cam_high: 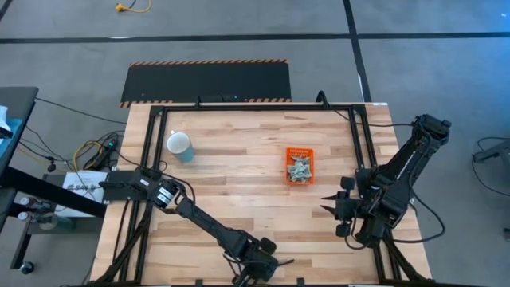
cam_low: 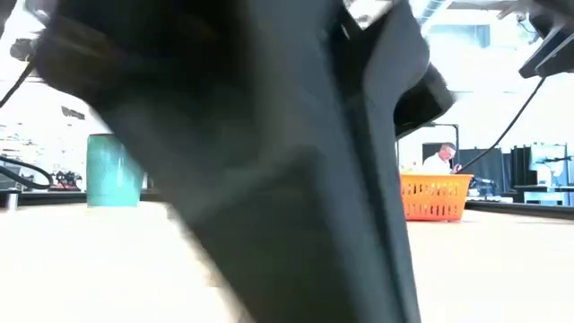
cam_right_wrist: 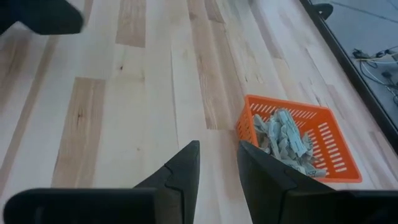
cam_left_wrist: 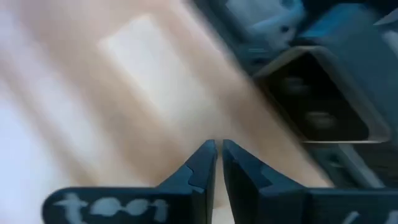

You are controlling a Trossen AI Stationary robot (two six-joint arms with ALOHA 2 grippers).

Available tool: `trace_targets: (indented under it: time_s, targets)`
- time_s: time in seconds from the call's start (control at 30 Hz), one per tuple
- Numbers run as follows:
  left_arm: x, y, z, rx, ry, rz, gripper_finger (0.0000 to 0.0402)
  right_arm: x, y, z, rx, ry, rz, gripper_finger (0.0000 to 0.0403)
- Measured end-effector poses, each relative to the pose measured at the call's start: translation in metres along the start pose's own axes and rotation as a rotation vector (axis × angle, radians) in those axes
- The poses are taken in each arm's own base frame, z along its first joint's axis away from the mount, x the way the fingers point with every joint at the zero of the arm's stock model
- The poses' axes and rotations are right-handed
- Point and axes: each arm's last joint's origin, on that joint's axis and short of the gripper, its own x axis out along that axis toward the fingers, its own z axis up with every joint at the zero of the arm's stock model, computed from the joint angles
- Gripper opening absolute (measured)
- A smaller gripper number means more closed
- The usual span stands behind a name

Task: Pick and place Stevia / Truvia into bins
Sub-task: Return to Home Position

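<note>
Jaws of the left gripper sit almost together on nothing, at the near edge of the table. Those of the right gripper stand slightly apart, empty, near the orange tray, which holds a heap of sweetener packets.

Location type: robotics laboratory or test hall.

Indicators:
- Two dark robot arms, a left arm and a right arm, are mounted on a black metal frame set around a wooden table.
- The floor is plain grey and divided by black tape lines.
- A black mat with a hazard-striped edge lies just behind the table.
- Loose cables run near a white electronics box beside a desk on the left.
- Across the room a person sits among further dark stands and equipment.
</note>
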Motion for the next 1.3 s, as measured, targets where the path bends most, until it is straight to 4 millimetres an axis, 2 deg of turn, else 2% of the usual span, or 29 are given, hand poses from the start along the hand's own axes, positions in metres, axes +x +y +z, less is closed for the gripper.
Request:
trace_targets:
  time_s: [0.23, 0.93, 1.07, 1.3]
  targets:
    - [-0.004, 0.021, -0.005, -0.064, 0.032, 0.055, 0.0002, 0.000, 0.000, 0.000, 0.035, 0.002, 0.005, 0.0101]
    - [-0.016, 0.081, -0.014, -0.176, 0.033, 0.175, 0.0000, 0.000, 0.001, 0.000, 0.072, 0.014, 0.020, 0.0101]
    - [-0.020, 0.093, -0.013, -0.267, 0.029, 0.276, 0.0000, 0.000, 0.001, 0.000, 0.077, 0.014, 0.019, 0.0101]
    - [-0.034, 0.125, -0.012, -0.357, 0.008, 0.529, 0.0000, 0.000, 0.001, 0.000, 0.083, 0.015, 0.018, 0.0101]
